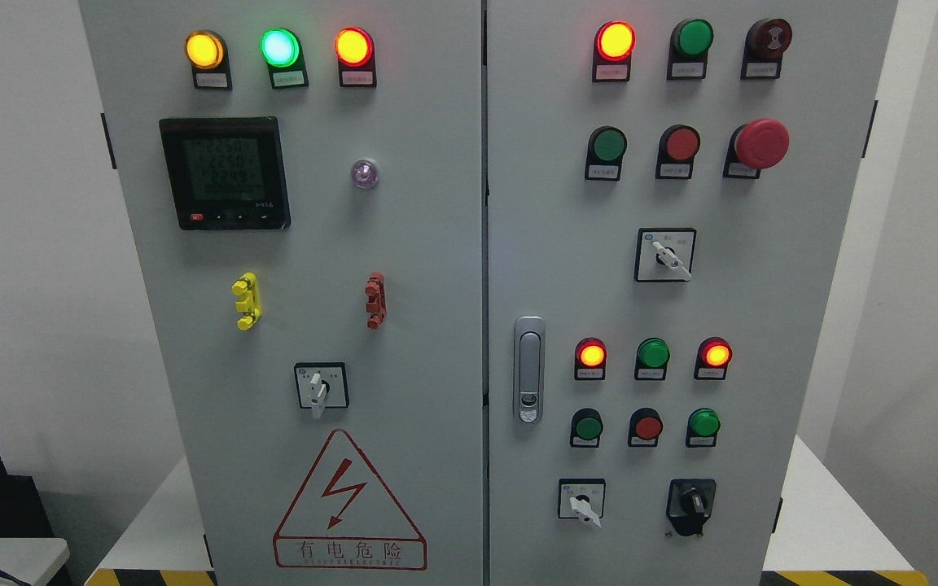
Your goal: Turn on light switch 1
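No robot hand is in view, so finger state cannot be told; which control is light switch 1 is unclear, perhaps the rotary selector (321, 389) low on the left door (420, 244), a small stiff knob best pinched across its white lever

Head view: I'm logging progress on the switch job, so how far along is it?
Nothing looks done yet. No robot hand is in view, so nothing is in hand. The cabinet faces the camera with both doors shut, several lamps lit, such as the green lamp at top left. The rotary switches, such as the one on the left door, are untouched. I cannot tell which is switch 1; the labels are too small. Reaching and turning it remain.
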You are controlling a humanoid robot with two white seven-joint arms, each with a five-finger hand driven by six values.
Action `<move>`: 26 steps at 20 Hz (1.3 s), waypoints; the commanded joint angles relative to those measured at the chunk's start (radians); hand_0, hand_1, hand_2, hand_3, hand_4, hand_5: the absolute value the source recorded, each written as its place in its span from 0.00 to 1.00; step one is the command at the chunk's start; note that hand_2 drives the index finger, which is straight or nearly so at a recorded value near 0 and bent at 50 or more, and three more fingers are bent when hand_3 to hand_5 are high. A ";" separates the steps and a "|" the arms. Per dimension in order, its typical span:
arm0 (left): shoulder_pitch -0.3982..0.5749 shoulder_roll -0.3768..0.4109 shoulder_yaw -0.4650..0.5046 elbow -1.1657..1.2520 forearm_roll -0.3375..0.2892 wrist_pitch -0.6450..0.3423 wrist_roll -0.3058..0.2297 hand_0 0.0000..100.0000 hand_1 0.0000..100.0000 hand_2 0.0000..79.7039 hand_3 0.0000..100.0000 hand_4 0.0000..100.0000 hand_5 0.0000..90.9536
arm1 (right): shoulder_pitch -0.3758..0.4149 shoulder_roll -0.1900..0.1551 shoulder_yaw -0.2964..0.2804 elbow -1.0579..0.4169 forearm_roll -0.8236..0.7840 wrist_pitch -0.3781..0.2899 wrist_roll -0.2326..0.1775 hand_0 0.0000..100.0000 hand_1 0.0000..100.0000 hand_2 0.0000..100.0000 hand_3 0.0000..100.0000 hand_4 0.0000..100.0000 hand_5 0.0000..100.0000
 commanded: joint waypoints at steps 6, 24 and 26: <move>-0.085 -0.012 -0.209 -0.158 -0.091 0.140 0.103 0.03 0.11 0.56 0.75 0.80 0.82 | 0.001 0.001 0.017 0.000 -0.025 -0.001 -0.001 0.12 0.39 0.00 0.00 0.00 0.00; -0.285 -0.180 -0.395 -0.175 -0.246 0.456 0.298 0.00 0.41 0.64 0.88 0.88 0.94 | -0.001 -0.001 0.017 0.000 -0.025 -0.001 -0.001 0.12 0.39 0.00 0.00 0.00 0.00; -0.292 -0.193 -0.406 -0.175 -0.250 0.476 0.319 0.02 0.40 0.65 0.89 0.89 0.94 | 0.001 -0.001 0.017 0.000 -0.025 0.001 -0.001 0.12 0.39 0.00 0.00 0.00 0.00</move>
